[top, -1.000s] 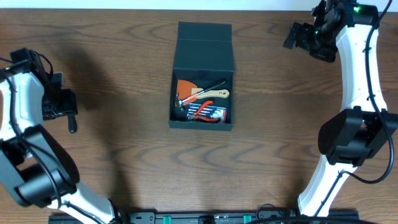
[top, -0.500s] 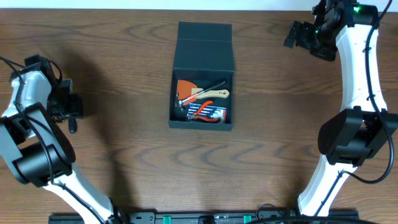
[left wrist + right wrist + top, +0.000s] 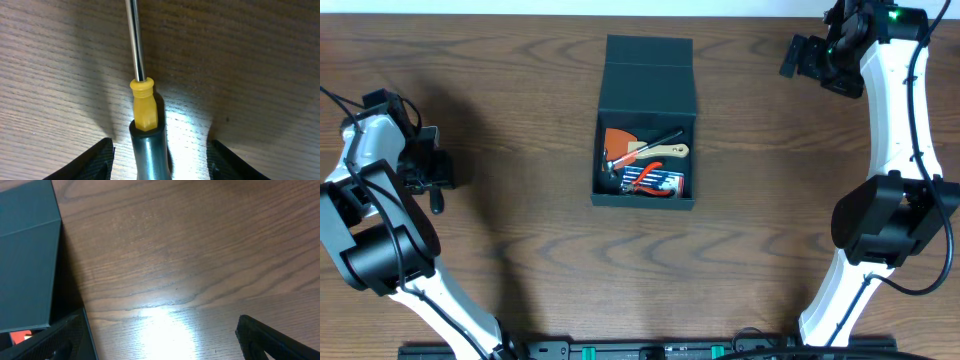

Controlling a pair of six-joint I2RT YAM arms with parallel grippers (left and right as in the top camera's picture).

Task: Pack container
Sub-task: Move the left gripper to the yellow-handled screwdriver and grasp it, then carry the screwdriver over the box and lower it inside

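A dark wood-grain tabletop (image 3: 520, 260) fills the overhead view, with the two white arms rising from its near edge, one on each side. On the near left, the left pincer (image 3: 161, 145) points down at the wood with its jaws spread wide. Its wrist camera shows a screwdriver (image 3: 144, 107) lying flat between them: a grey handle, a yellow collar and a bare steel shaft running away from the camera. Both dark fingertips (image 3: 102, 155) stand clear of the handle on either side, so the left pincer is open and grips nothing. Farther in, at the middle of the tabletop, sits the dark teal-green container (image 3: 642, 200), well apart from both pincers. It stands open, and its hinged lid (image 3: 650, 70) is folded back on the far side. Inside, near the front wall, lie red-handled pliers (image 3: 642, 180) and a small blue case (image 3: 670, 183). Just behind them a hammer (image 3: 660, 152) with a dark and orange-red handle lies crosswise beside an orange piece (image 3: 616, 140) that I cannot identify. At the far right corner, beyond the container, the right pincer (image 3: 790, 58) hangs over bare wood. Its wrist camera shows its two fingers wide apart with nothing between them, and the edge of the lid at the left of its view.
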